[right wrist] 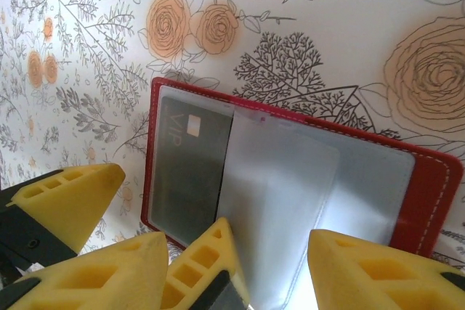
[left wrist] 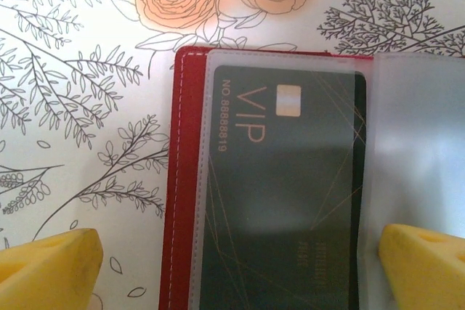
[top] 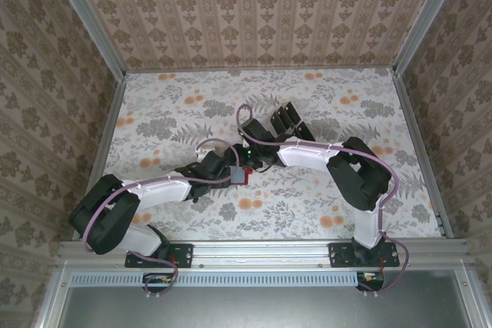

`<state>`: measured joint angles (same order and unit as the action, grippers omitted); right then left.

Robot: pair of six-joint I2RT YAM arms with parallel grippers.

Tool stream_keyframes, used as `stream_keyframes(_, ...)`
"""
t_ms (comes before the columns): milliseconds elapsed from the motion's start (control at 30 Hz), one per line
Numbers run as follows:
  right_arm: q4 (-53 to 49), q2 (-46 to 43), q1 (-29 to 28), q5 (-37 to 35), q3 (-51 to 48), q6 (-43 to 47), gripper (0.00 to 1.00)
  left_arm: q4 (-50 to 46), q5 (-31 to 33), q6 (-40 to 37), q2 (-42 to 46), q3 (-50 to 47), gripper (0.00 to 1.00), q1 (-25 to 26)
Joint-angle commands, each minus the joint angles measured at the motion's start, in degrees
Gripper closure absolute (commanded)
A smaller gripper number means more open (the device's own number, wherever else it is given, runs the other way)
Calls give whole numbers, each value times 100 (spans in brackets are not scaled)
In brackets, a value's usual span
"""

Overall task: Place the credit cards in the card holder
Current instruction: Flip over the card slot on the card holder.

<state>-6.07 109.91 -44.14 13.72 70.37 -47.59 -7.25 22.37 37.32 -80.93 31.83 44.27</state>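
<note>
So the red leather-like folding card holder is lying open and flat near the middle of the floral-print table, right where the two arms meet. One glossy dark credit card with gold "VIP" lettering and a small chip sits inside the clear plastic pocket on one half of the holder, pushed in with its edges lined up to the pocket. Next to it a see-through plastic sleeve leaf comes up off the spine and covers part of the other half.

The left gripper hangs right over the carded half with its jaws spread as wide as they go. One yellow fingertip is off the holder over bare table; the other one is over the clear leaf just past the card's edge. It's not pinching anything.

The right gripper comes in low at the holder's far edge, jaws parted about halfway, the clear leaf rising between them. I can't see either pad pressing on it, and the holder's far edge is hidden behind the fingers.

Further back on the table, apart from the holder, a cluster of dark flat rectangles stands on edge, tilted. Probably more cards, but too small to be sure.
</note>
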Motion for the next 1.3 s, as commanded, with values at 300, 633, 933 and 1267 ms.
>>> stream_keyframes(300,10,397,-40,-112,109,-224,46,1,66,118,-32,-178,0,20)
stream_keyframes(633,129,711,-30,238,361,-355,46,56,57,101,24,-204,0,20)
stream_keyframes(933,115,660,-34,381,603,-424,46,-34,69,77,929,-333,0,21)
stream_keyframes(1267,-172,816,-154,415,1143,-466,46,-614,555,348,2737,-768,0,-6)
